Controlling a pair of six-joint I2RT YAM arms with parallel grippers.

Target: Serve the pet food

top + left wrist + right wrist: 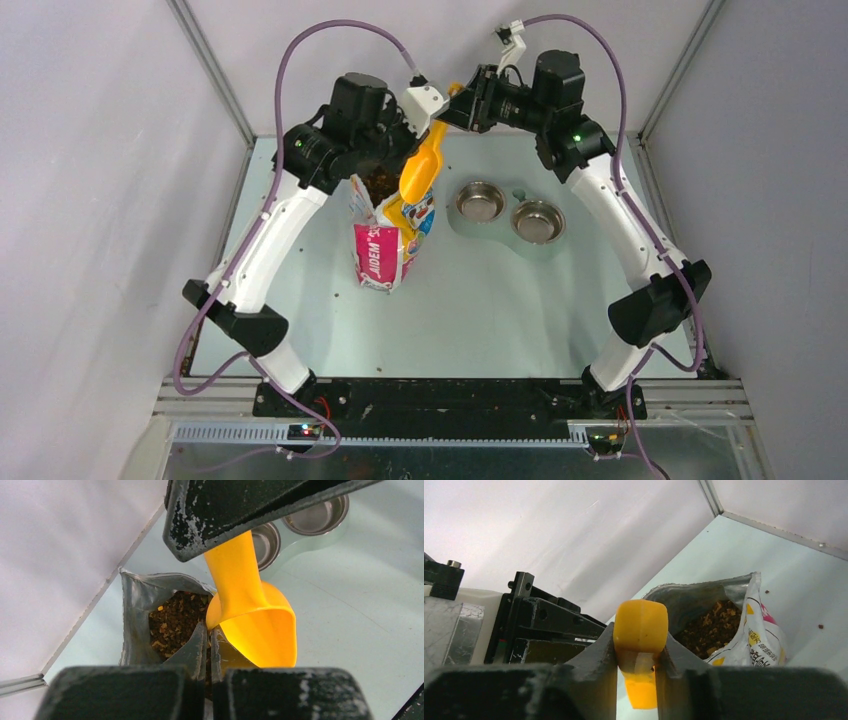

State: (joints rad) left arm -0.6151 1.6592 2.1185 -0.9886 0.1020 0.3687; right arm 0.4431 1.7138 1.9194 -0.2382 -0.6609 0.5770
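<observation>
The pet food (172,622) is dark-brown kibble inside an open cartoon-cat bag (385,250) standing left of centre. My left gripper (210,645) is shut above the bag, close to the scoop. A yellow scoop (260,630) hangs tilted at the bag's mouth, its empty cup facing down beside the kibble. My right gripper (639,652) is shut on the scoop's handle (640,625), seen from above at the back (447,118). The right wrist view also shows the kibble (711,625) in the bag (759,640).
A pale double feeder with two steel bowls (481,202) (538,222) sits right of the bag, both empty. A few stray kibble bits (820,626) lie on the table. The back wall is close behind both wrists.
</observation>
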